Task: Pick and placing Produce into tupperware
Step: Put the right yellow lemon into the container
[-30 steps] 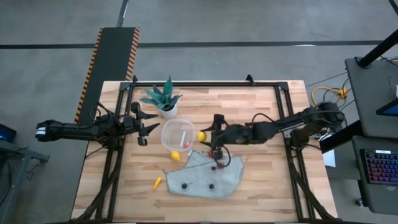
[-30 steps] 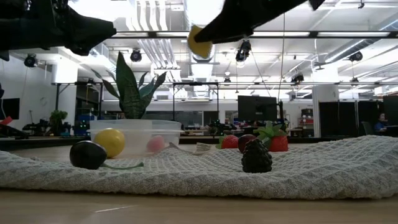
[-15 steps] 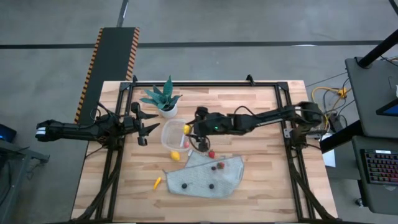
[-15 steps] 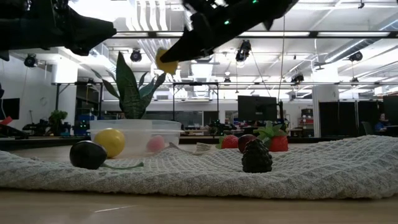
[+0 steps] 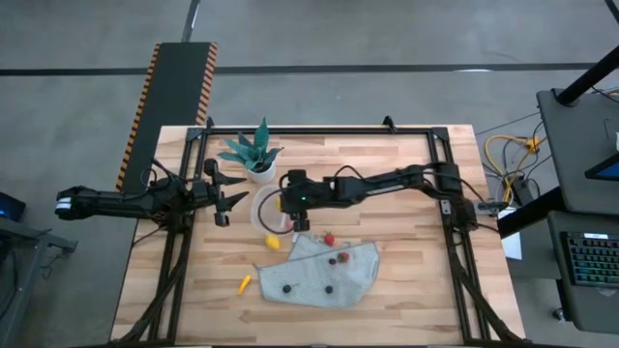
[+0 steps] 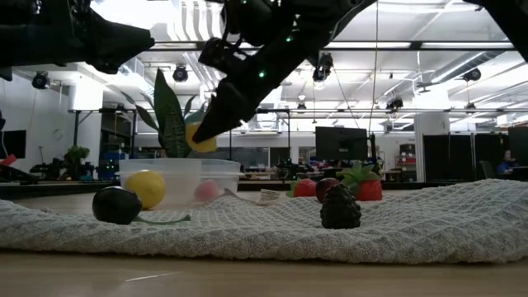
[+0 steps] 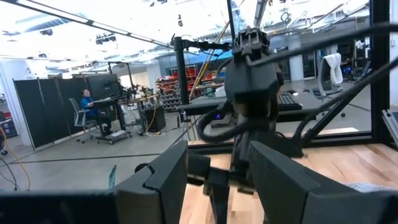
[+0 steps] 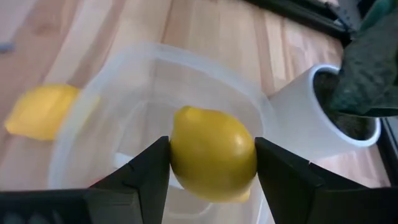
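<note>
My right gripper (image 8: 213,163) is shut on a yellow lemon (image 8: 213,149) and hangs over the open top of the clear round tupperware (image 5: 263,207), next to the white plant pot (image 8: 311,99). A small red piece (image 6: 206,191) lies in the tupperware. Another lemon (image 5: 273,242) rests on the table at its near side. Red berries (image 5: 329,238) and dark berries (image 5: 286,287) lie on a grey cloth (image 5: 348,275), and an orange piece (image 5: 245,283) lies left of it. My left gripper (image 5: 224,198) waits open at the table's left, holding nothing. My right gripper pinches the lemon by two opposite sides (image 8: 177,155) between its two fingers. The fingers (image 6: 216,111) come slanting down from the table's right side. The lemon (image 6: 200,139) hangs clear, a little above the tupperware's rim (image 6: 177,163).
A green spiky plant (image 5: 253,153) in a white pot stands just beyond the tupperware. The grey cloth lies crumpled toward the near edge. A black frame (image 5: 319,130) runs around the table. Bare wood lies at the far right and near left.
My right gripper has carried the lemon toward the table's left edge and down, from over the cloth's far edge to over the tupperware, and has tipped further downward. It stays shut on the lemon.
</note>
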`<action>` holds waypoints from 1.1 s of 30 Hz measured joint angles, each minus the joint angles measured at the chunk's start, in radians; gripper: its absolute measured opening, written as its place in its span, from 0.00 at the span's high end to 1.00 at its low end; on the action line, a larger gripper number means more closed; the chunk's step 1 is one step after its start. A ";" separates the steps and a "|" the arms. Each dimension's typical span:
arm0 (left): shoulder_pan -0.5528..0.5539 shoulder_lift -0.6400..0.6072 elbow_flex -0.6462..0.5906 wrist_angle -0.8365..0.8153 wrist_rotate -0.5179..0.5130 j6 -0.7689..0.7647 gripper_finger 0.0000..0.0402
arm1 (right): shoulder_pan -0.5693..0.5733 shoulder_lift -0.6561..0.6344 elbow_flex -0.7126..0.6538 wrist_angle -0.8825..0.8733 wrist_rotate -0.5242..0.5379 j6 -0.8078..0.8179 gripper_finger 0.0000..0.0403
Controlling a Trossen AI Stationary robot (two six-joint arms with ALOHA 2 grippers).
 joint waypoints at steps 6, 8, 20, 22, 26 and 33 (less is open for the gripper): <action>0.000 0.000 0.000 -0.003 0.000 0.000 0.61 | -0.001 0.027 0.016 -0.047 0.000 -0.013 0.50; 0.000 0.000 0.000 -0.004 0.000 0.000 0.61 | -0.001 0.027 0.016 -0.058 0.000 -0.013 0.50; 0.000 0.000 0.000 -0.005 0.000 0.000 0.61 | -0.003 0.027 0.015 -0.098 -0.051 -0.010 0.50; 0.000 0.000 0.000 -0.005 0.000 0.000 0.61 | -0.003 0.027 0.015 -0.098 -0.053 -0.008 0.50; 0.000 0.000 0.000 -0.005 0.000 0.000 0.61 | -0.004 0.027 0.014 -0.130 -0.053 -0.010 0.50; 0.000 0.000 0.000 -0.004 0.000 0.000 0.61 | -0.004 0.027 0.014 -0.146 -0.053 -0.010 0.50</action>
